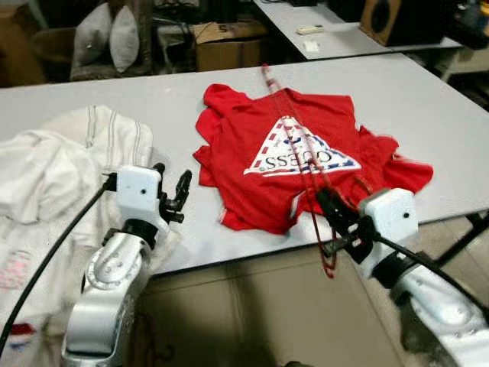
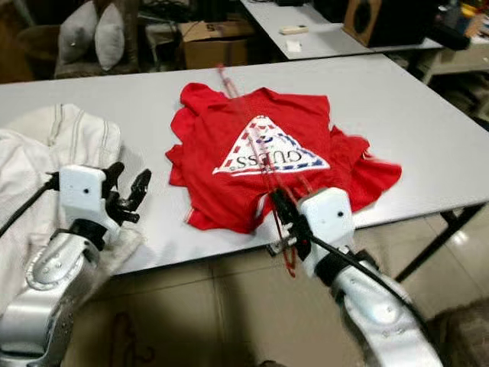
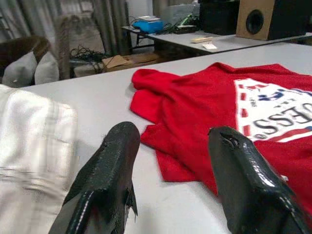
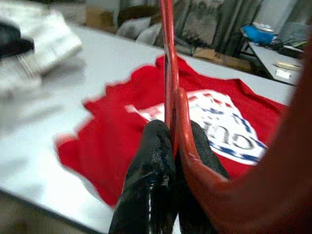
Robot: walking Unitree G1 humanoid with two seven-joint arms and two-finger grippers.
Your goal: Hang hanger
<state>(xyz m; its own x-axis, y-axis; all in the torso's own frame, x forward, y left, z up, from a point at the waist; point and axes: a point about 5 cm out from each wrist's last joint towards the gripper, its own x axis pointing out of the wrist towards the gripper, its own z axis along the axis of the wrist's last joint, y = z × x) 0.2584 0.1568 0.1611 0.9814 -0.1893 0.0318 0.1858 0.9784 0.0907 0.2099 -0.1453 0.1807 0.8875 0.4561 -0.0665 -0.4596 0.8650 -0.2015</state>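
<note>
Right pincer point(image 1: 334, 222) clamped on red hanger point(image 1: 302, 149), held up above red shirt point(image 1: 252, 130) on counter point(image 1: 428, 115). Left pincer point(image 1: 173, 195) apart, idle. Advice: keep grip firm, lift hanger level, avoid snagging shirt.

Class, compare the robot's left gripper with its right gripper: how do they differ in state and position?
The left gripper is open and holds nothing; the right gripper is shut on the red hanger. The left hovers near the white cloth; the right sits at the red shirt's near edge. Both have black fingers.
</note>
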